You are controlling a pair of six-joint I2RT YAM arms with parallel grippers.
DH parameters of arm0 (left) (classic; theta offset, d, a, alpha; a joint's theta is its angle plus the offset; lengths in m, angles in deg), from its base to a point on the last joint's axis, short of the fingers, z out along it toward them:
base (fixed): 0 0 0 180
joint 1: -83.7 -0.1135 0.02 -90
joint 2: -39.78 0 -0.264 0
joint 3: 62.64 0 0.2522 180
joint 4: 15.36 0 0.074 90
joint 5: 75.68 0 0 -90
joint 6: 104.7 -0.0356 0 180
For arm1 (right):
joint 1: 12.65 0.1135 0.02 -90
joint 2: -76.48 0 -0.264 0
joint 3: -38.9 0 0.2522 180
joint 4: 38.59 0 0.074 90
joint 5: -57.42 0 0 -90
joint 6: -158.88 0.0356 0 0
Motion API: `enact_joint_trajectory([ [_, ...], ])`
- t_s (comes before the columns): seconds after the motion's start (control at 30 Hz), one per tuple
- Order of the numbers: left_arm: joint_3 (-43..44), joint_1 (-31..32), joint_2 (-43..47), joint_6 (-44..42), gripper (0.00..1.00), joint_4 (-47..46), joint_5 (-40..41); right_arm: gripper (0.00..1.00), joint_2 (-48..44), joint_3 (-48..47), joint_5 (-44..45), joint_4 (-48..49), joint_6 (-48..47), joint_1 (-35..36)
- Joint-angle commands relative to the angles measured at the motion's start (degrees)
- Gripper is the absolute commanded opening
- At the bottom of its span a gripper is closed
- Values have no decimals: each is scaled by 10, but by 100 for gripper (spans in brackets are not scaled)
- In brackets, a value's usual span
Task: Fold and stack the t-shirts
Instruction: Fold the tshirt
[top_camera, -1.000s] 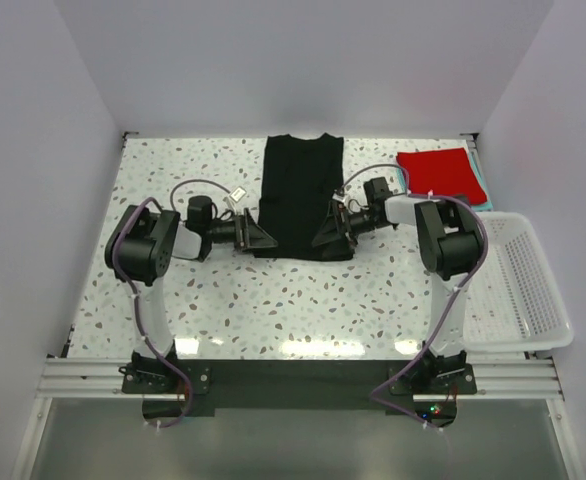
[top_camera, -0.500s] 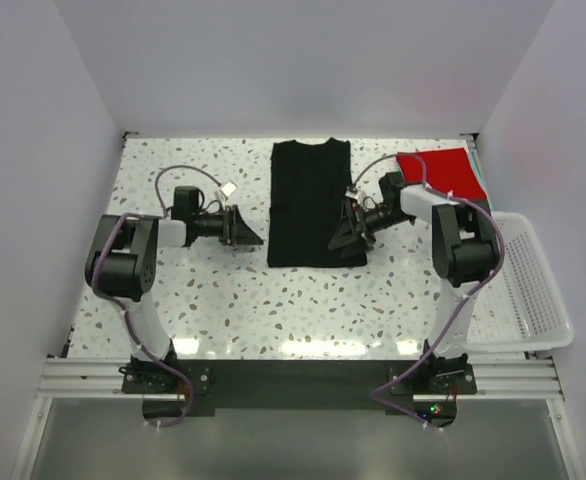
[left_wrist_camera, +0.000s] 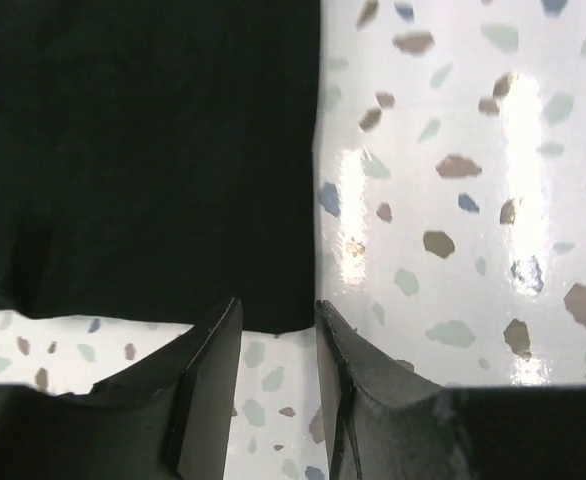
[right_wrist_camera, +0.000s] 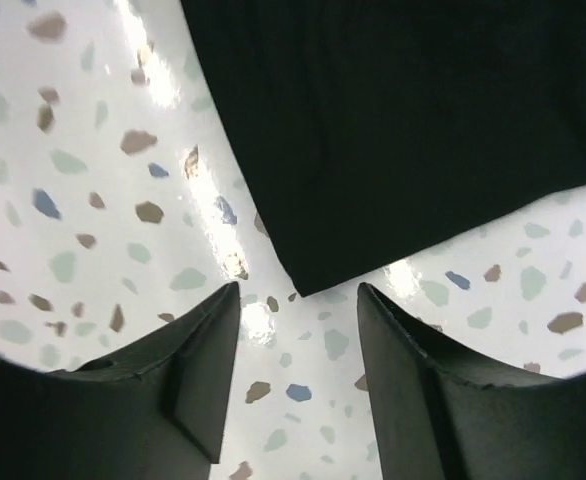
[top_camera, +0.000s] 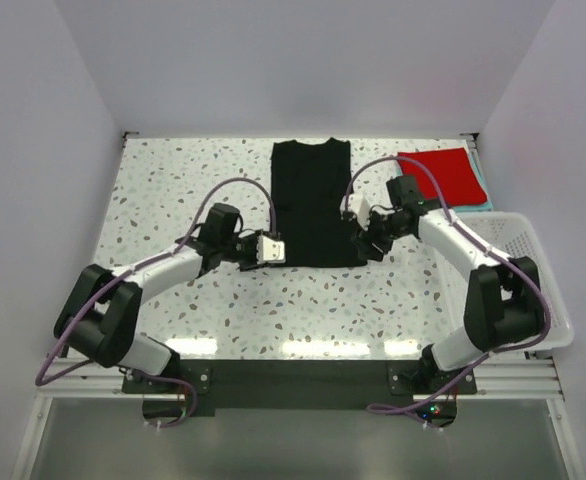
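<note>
My left claw (left_wrist_camera: 278, 312) and right claw (right_wrist_camera: 298, 300) sat half-spread at the black t-shirt (top_camera: 311, 205) near corners, pinching nothing. Needed: slide under every layer, close together, lift level.

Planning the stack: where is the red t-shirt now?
In the top view, the red t-shirt lies folded at the far right of the table, right of the black t-shirt, beyond the white basket.

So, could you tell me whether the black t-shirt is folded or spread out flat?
Partly folded: the black t-shirt lies as a narrow strip, no sleeves showing.
</note>
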Motion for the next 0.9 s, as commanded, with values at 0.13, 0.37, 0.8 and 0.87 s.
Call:
enact_joint_trajectory([
  [0.13, -24, 73, -64, -150, 39, -70, 109, 48, 3, 97, 111, 143, -159, 72],
  [0.37, -5, 75, -128, -144, 41, -81, 143, 50, 52, 121, 149, 177, -199, 76],
  [0.8, 17, 76, -150, -166, 8, -9, 146, 31, 47, 150, 165, 166, -249, 85],
  [0.87, 23, 75, -144, -164, 1, 11, 140, 8, 50, 144, 167, 165, -238, 85],
])
